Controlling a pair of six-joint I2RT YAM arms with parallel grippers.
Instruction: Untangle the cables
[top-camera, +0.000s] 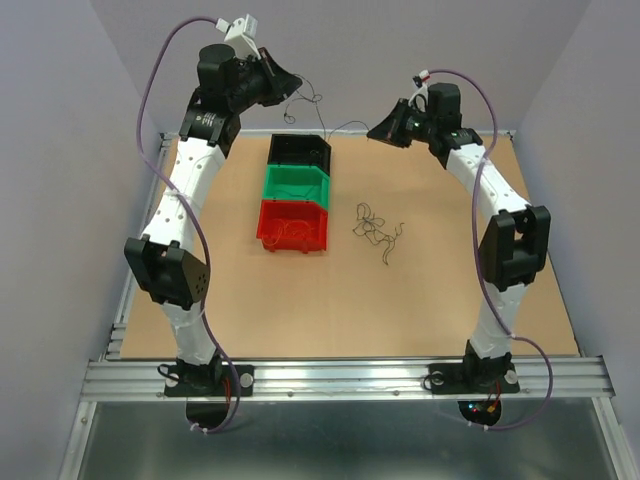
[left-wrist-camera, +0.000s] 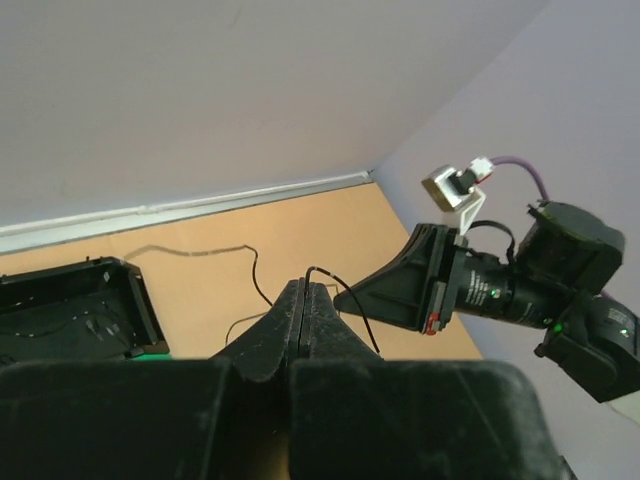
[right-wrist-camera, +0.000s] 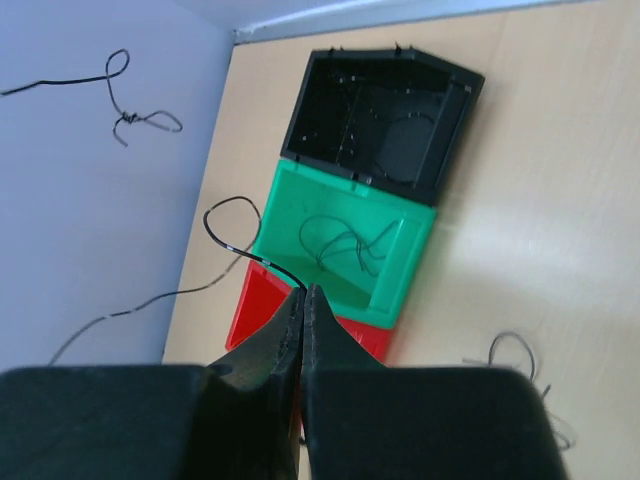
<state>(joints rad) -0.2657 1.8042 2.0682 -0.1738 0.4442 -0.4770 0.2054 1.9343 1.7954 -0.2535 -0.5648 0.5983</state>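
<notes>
Clenched on one black wire (right-wrist-camera: 265, 268) at the far side: left gripper (left-wrist-camera: 305, 292), right gripper (right-wrist-camera: 303, 295).
Hair-thin, weightless, springy, probably slippery and snag-prone. I'd take the clump (top-camera: 375, 228) by a free end.

A: What are the arms made of?
B: White shells on the left arm (top-camera: 188, 200) and the right arm (top-camera: 488, 185); boxy black joint housings (top-camera: 165, 272); black bases (top-camera: 205, 380).
A: Any wiring?
B: A purple cable (top-camera: 146, 100) loops along each arm; a white mount (top-camera: 240, 32) sits near the wrist; the fingers (left-wrist-camera: 270, 340) are matte black wedges.
</notes>
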